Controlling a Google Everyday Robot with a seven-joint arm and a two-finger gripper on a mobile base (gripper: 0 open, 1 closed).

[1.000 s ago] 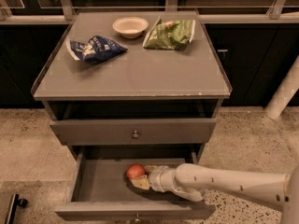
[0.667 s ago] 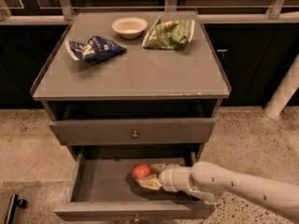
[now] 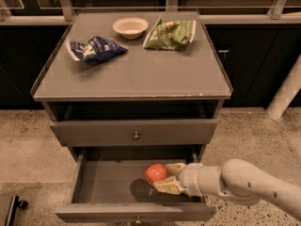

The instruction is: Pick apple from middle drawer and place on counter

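The red apple (image 3: 155, 172) is in the open middle drawer (image 3: 103, 180), right of its centre, with a dark shadow on the drawer floor below and left of it. My gripper (image 3: 163, 177) reaches in from the right on a white arm. Its pale fingers (image 3: 165, 186) are closed on the apple from the right side and hold it well above the floor. The grey counter (image 3: 136, 72) is the cabinet's flat top, above the drawers.
On the counter lie a blue chip bag (image 3: 96, 48) at the left, a white bowl (image 3: 130, 27) at the back and a green bag (image 3: 171, 33) at the back right. The upper drawer (image 3: 136, 132) is closed. A white post (image 3: 284, 95) stands at the right.
The apple has moved right and well up inside the drawer, together with my gripper closed on it. The arm has drawn back to the right.
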